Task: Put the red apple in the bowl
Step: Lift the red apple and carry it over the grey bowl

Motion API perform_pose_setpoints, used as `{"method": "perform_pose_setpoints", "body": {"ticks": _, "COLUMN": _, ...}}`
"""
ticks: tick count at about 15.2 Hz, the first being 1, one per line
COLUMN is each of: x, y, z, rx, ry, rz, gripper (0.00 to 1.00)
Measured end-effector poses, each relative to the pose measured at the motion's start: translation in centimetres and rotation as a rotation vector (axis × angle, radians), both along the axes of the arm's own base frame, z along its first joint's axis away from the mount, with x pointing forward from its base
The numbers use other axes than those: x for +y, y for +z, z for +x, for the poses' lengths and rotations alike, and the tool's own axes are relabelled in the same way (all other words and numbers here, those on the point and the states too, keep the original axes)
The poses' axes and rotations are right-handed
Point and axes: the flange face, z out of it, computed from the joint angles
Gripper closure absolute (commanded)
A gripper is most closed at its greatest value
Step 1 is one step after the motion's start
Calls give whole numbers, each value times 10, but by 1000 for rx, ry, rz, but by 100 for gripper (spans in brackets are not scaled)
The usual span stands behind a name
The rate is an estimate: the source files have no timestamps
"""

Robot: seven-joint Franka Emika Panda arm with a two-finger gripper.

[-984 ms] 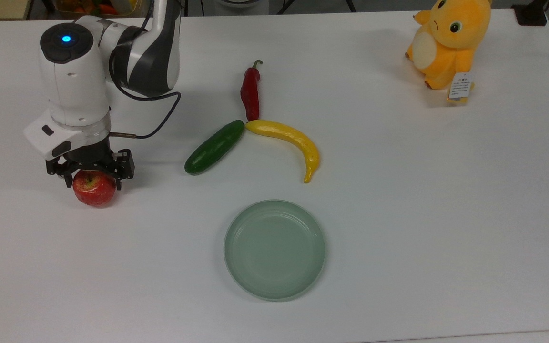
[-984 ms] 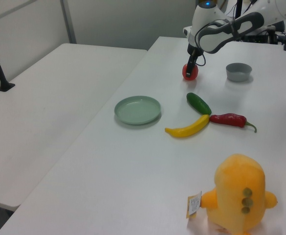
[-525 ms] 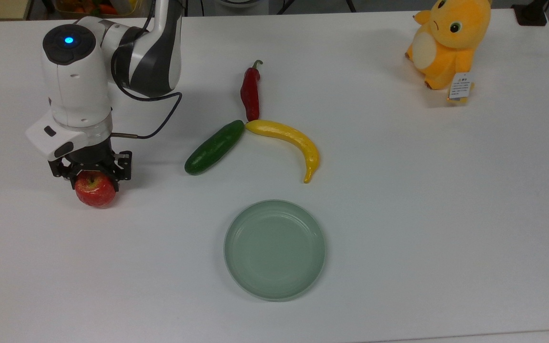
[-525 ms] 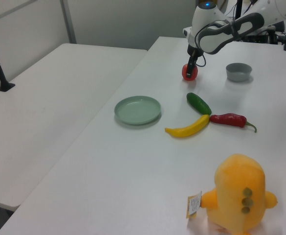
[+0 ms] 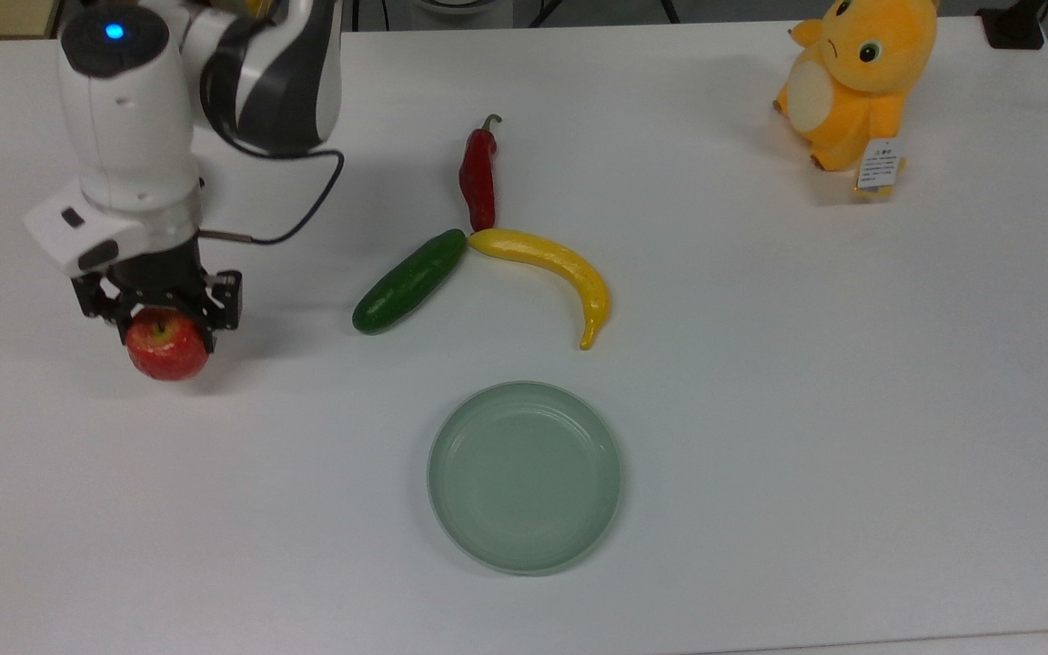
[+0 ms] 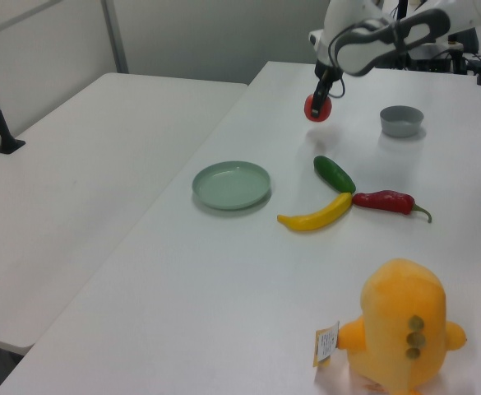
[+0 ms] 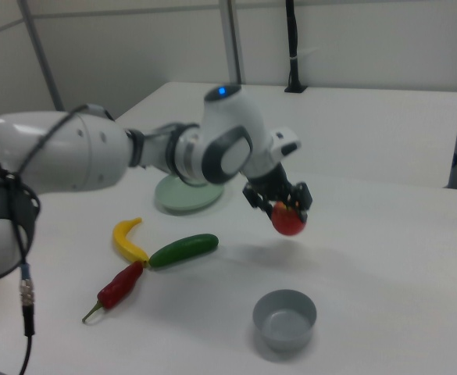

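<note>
The gripper pinches the apple from above, holding it clear of the desk — its shadow lies apart below it in the right view. The bowl sits near, at the right view's lower edge, just below the apple. The grip is high on a round, glossy fruit, so a quick swing could let it slip out; releasing off-centre could tip the light bowl or bounce the apple off its rim. Compared with a second ago, the apple has risen off the desk and shifted slightly toward the top view's left.
</note>
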Motion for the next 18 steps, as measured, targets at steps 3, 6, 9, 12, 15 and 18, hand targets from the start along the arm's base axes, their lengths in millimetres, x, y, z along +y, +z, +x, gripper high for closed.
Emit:
{"method": "perform_pose_setpoints", "body": {"ticks": 3, "x": 4, "y": 63, "z": -20, "rx": 42, "ry": -30, "rz": 23, "gripper": 71}}
{"method": "perform_pose_setpoints", "body": {"ticks": 6, "x": 14, "y": 126, "z": -54, "rx": 103, "ry": -50, "rz": 59, "gripper": 71}}
{"method": "perform_pose_setpoints", "body": {"ticks": 9, "x": 24, "y": 164, "z": -91, "rx": 166, "ry": -55, "rz": 78, "gripper": 71}}
{"method": "perform_pose_setpoints", "body": {"ticks": 12, "x": 31, "y": 186, "z": -135, "rx": 238, "ry": -9, "rz": 91, "gripper": 70}}
{"method": "perform_pose_setpoints", "body": {"ticks": 15, "x": 27, "y": 185, "z": -164, "rx": 295, "ry": 51, "rz": 98, "gripper": 70}}
{"method": "perform_pose_setpoints", "body": {"ticks": 18, "x": 1, "y": 170, "z": -184, "rx": 339, "ry": 75, "rz": 111, "gripper": 70}}
